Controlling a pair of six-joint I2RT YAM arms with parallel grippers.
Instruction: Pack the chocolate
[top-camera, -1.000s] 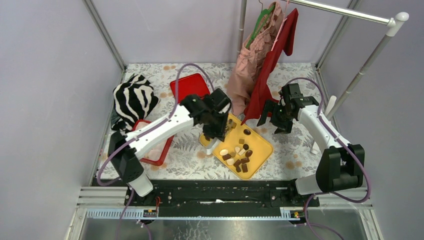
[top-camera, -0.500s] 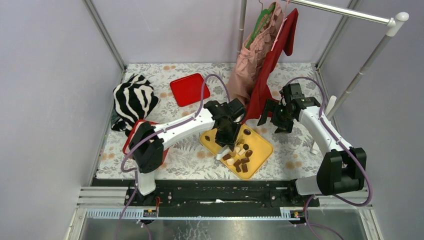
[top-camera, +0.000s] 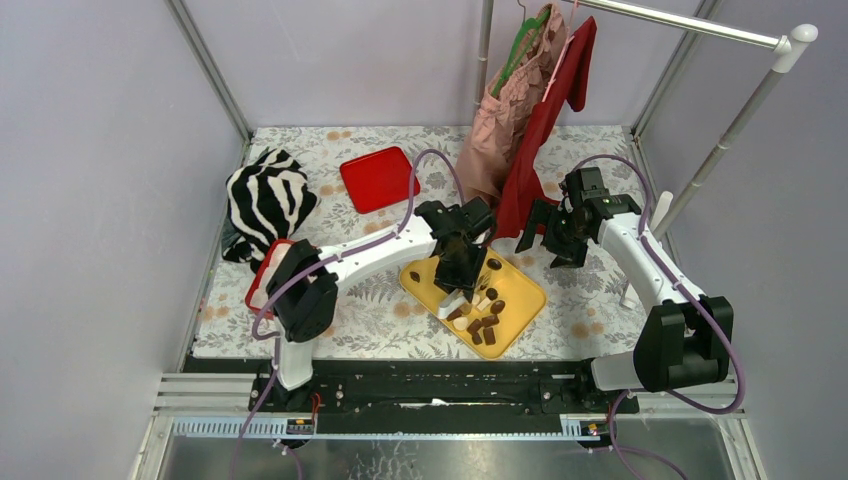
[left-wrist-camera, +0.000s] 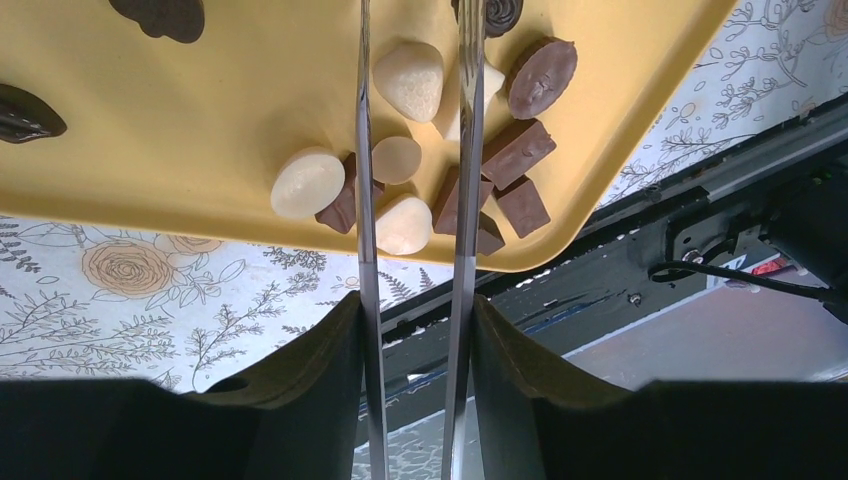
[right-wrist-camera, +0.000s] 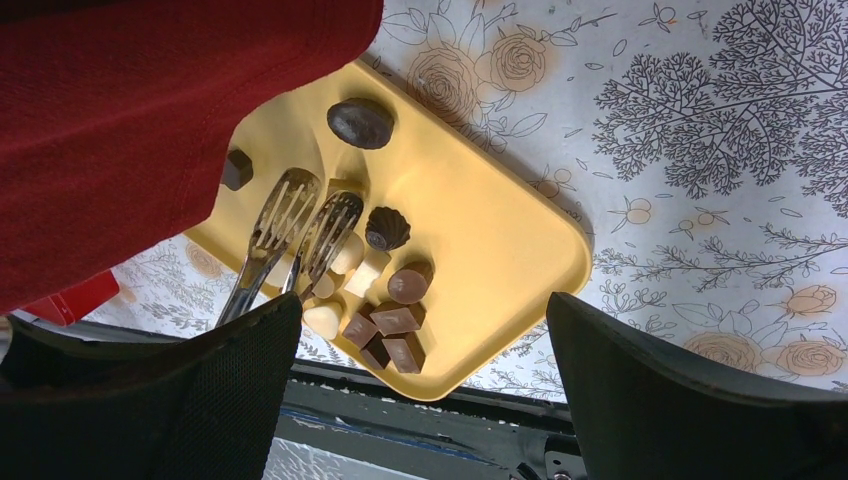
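The tabletop (top-camera: 592, 300) wears a cloth printed with flowers and leaves. A yellow tray (top-camera: 522, 285) lies turned cornerwise close to the near edge, about midway along it. The slotted heads of a pair of metal tongs (right-wrist-camera: 285, 220) hover over it. A flat red square lid (top-camera: 378, 178) rests towards the far edge, left of the middle. A zebra-striped cloth (top-camera: 265, 200) is bunched by the left edge near the far left corner. Nearer along that edge is a red box (top-camera: 258, 285), partly hidden. At the far edge a pink garment (top-camera: 500, 120) on a green hanger (top-camera: 520, 35) and a red garment (top-camera: 545, 130) hang from a white rail (top-camera: 700, 25).
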